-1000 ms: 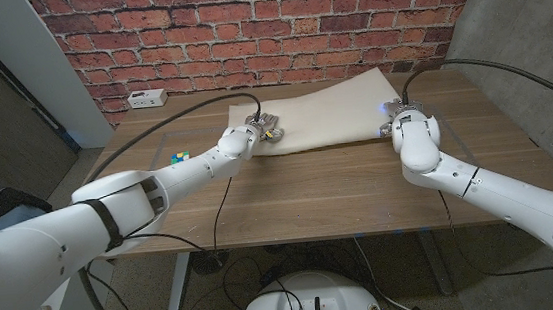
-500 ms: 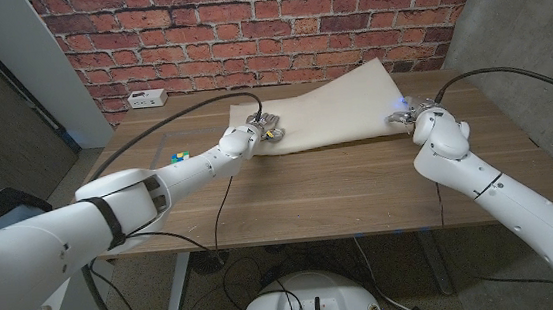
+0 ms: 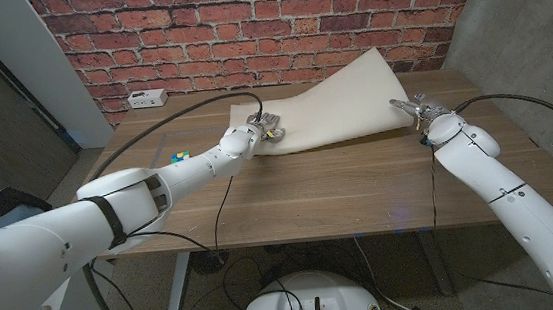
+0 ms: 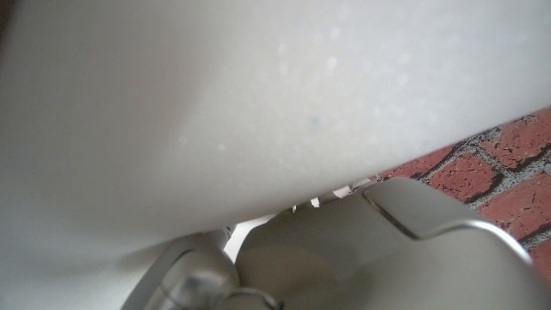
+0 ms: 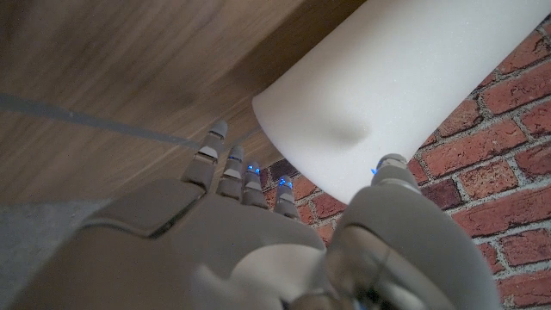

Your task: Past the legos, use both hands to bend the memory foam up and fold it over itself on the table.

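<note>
**Foam lifting at my right corner**

I am seeing the foam (image 3: 328,110) lying across the far half of the tabletop (image 3: 300,188), its right corner rising toward the brick wall (image 3: 245,22). My right hand (image 3: 415,111) is open against that raised corner, thumb denting the edge. My left hand (image 3: 262,131) is sitting at the foam's near left edge; the wrist view there is pressed against foam, so I cannot tell its grip. Small coloured legos (image 3: 180,155) are lying well left of the foam, a white power strip (image 3: 147,98) by the wall. Cables are arching over both arms.
</note>
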You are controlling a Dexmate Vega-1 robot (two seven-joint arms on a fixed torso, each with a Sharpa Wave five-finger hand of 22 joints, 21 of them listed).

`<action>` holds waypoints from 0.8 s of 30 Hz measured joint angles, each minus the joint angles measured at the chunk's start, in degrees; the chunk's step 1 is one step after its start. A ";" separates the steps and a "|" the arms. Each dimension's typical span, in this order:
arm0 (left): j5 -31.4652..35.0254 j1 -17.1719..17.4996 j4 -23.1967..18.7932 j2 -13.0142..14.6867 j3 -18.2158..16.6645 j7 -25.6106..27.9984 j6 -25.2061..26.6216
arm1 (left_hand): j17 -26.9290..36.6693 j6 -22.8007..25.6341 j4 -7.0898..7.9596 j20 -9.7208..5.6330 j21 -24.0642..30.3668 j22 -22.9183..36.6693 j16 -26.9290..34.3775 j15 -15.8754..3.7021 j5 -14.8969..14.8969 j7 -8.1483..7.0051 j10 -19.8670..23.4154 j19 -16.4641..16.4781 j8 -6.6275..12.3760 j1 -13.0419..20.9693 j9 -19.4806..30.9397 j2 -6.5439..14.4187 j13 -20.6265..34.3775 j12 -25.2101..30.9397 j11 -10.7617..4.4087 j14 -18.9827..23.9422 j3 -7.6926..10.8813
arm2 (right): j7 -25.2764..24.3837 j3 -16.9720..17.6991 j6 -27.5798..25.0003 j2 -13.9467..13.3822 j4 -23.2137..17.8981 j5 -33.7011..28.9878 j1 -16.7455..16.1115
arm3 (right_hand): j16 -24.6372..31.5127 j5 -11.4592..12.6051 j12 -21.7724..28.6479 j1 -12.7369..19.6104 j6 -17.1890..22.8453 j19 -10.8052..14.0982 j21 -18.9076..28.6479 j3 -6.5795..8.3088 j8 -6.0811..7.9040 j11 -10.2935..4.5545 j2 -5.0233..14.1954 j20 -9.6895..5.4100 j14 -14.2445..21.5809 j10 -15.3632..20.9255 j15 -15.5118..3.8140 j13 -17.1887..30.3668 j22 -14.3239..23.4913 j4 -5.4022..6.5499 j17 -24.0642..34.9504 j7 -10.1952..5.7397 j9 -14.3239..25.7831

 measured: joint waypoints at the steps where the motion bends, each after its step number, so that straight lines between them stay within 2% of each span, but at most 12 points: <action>1: 0.09 0.00 -0.02 0.00 0.06 0.00 0.01 | 0.00 0.00 0.00 0.00 0.00 0.00 0.00 0.00 0.00 0.00 0.00 0.00 -0.01 0.00 -0.01 0.00 0.00 0.00 0.00 0.00 0.00 | -1.23 0.75 1.76 0.35 0.45 3.39 -0.36 | 0.00 0.23 0.00 -0.92 -0.29 0.37 0.00 -0.56 0.00 0.19 -0.30 0.07 0.31 0.19 0.31 -0.04 0.00 0.24 -0.05 0.29 0.00; 4: 0.27 -0.01 -0.07 0.00 0.13 0.00 0.26 | 0.00 0.00 0.00 0.00 0.00 0.00 0.00 0.00 0.00 0.00 0.00 0.00 -0.02 0.00 -0.02 0.00 0.00 0.00 0.00 0.00 0.00 | -2.32 1.96 3.53 0.92 1.29 6.45 -1.00 | -0.27 0.31 -0.74 -2.55 -1.02 0.35 -0.06 -1.57 -0.21 0.62 -1.11 0.05 0.65 -0.24 0.75 -0.04 0.00 0.85 -0.28 0.99 0.00; 5: 0.28 -0.01 -0.07 0.00 0.13 0.00 0.28 | 0.00 0.00 0.00 -0.01 0.00 0.00 0.00 0.00 0.00 0.00 0.00 0.01 -0.02 0.00 -0.02 0.00 0.00 0.00 0.00 0.00 0.00 | -4.42 2.29 6.70 1.06 1.60 12.63 -1.17 | -0.65 0.62 -1.11 -2.78 -1.39 0.35 -0.31 -1.88 -0.24 0.80 -1.35 0.05 0.35 -0.69 1.05 -0.04 0.00 0.84 -0.41 0.87 -0.03; 8: 0.41 0.00 -0.43 0.11 0.26 0.00 0.54 | 0.00 0.00 0.01 0.00 0.00 0.00 0.00 0.00 0.00 0.00 0.00 0.01 -0.02 0.00 -0.03 0.00 -0.01 0.00 0.00 0.00 0.01 | -5.49 2.65 7.95 1.12 2.20 15.71 -1.33 | -2.01 0.90 -2.19 -3.06 -3.88 0.35 -0.94 -2.23 -0.44 0.15 -1.62 0.05 -1.03 -3.82 0.86 -0.31 -0.07 0.51 -0.82 -0.26 -0.18; 9: 0.48 0.00 -0.43 0.11 0.26 0.00 0.67 | 0.00 0.01 0.01 0.00 0.00 -0.01 0.00 0.00 0.00 -0.01 0.00 0.01 -0.02 0.00 -0.03 0.00 -0.01 0.00 0.00 0.00 0.01 | -5.49 2.72 7.95 1.08 2.57 15.71 -1.37 | -2.34 0.90 -2.38 -3.06 -4.53 0.35 -0.94 -2.23 -0.44 -0.16 -1.62 0.05 -1.50 -4.68 0.54 -0.31 -0.11 0.51 -0.84 -0.49 -0.19; 10: 0.53 0.08 -0.75 0.26 0.29 0.00 0.75 | 0.00 0.01 0.01 0.00 0.00 -0.01 0.00 0.00 0.00 -0.01 0.00 0.00 -0.02 0.00 -0.03 0.00 -0.01 0.00 0.00 0.00 0.01 | -7.48 2.73 10.06 0.97 2.99 21.74 -1.38 | -2.60 0.90 -2.46 -3.06 -5.00 0.34 -0.94 -2.23 -0.44 -0.49 -1.62 0.05 -1.97 -5.27 0.40 -0.31 -0.15 0.51 -0.85 -0.58 -0.19; 11: 0.59 0.13 -0.90 0.33 0.29 0.00 0.82 | 0.00 0.05 0.12 0.00 0.00 -0.01 0.00 0.00 0.00 -0.04 0.00 0.00 -0.03 0.00 -0.03 0.00 -0.01 0.00 0.00 0.00 0.13 | -8.27 2.73 11.24 0.87 3.26 24.57 -1.38 | -2.62 0.90 -2.46 -3.06 -5.21 0.35 -1.21 -2.23 -0.44 -0.89 -1.62 0.05 -2.27 -5.80 0.24 -0.31 -0.16 0.51 -0.95 -0.80 -0.19; 12: 0.59 0.13 -0.90 0.33 0.29 0.00 0.82 | 0.00 0.09 0.07 -0.09 0.00 -0.01 0.00 0.00 0.00 -0.09 0.00 0.09 -0.05 0.00 -0.04 0.00 -0.01 0.00 0.00 0.01 0.26 | -8.27 2.73 11.24 0.87 3.28 24.57 -1.38 | -2.69 0.90 -2.46 -3.06 -5.44 0.34 -1.36 -2.29 -0.44 -1.33 -1.62 0.05 -2.55 -6.24 -0.02 -0.30 -0.16 0.44 -1.07 -1.01 -0.19; 14: 0.73 0.19 -1.14 0.43 0.30 -0.02 1.01 | 0.00 0.09 0.01 -0.19 0.00 -0.02 0.00 0.00 0.00 -0.09 0.00 0.19 -0.08 0.00 -0.03 0.00 -0.01 0.00 0.00 0.00 0.32 | -9.52 2.41 13.66 0.50 4.33 29.26 -1.34 | -3.01 0.90 -2.46 -3.06 -5.91 0.34 -1.37 -2.44 -0.44 -1.79 -1.62 0.05 -2.95 -6.70 -0.23 -0.27 -0.16 0.23 -1.11 -0.87 -0.19; 19: 0.88 0.25 -1.36 0.52 0.30 -0.18 1.24 | 0.00 0.10 0.08 -0.19 0.00 0.02 0.00 0.00 0.00 -0.09 0.00 0.19 -0.24 0.00 0.00 0.00 -0.02 0.00 0.00 0.01 0.39 | -10.46 1.28 16.35 0.05 6.63 33.03 -0.75 | -3.28 1.33 -2.47 -2.53 -6.23 0.34 -1.37 -1.88 -0.44 -1.88 -1.09 0.05 -3.26 -6.80 -0.53 -0.14 -0.16 -0.32 -1.11 -1.19 -0.18; 22: 0.94 0.25 -1.36 0.52 0.30 -0.28 1.41 | 0.00 0.09 0.08 -0.19 0.00 0.03 0.00 0.00 0.00 -0.09 -0.01 0.19 -0.29 0.00 0.02 0.00 -0.04 0.00 0.01 0.00 0.39 | -10.46 0.45 16.35 0.01 8.40 33.03 -0.25 | -3.29 1.33 -2.09 0.13 -6.23 1.04 -1.38 -0.72 -0.38 -2.06 -0.23 0.01 -3.09 -6.62 -1.31 -0.14 -0.16 -1.72 -1.10 -1.19 -0.18; 24: 0.97 0.25 -1.36 0.52 0.30 -0.41 1.54 | 0.00 0.09 0.08 -0.19 -0.21 0.03 0.00 0.00 0.00 -0.09 -0.01 0.19 -0.30 0.00 0.03 0.00 -0.05 -0.01 0.01 0.00 0.39 | -10.46 -0.24 16.35 0.21 9.85 33.03 0.18 | -3.18 1.33 -1.59 5.06 -6.21 3.35 -1.38 1.13 0.26 -2.95 0.59 -0.12 -1.81 -5.72 -2.59 -0.14 -0.16 -4.82 -1.29 -1.20 -0.18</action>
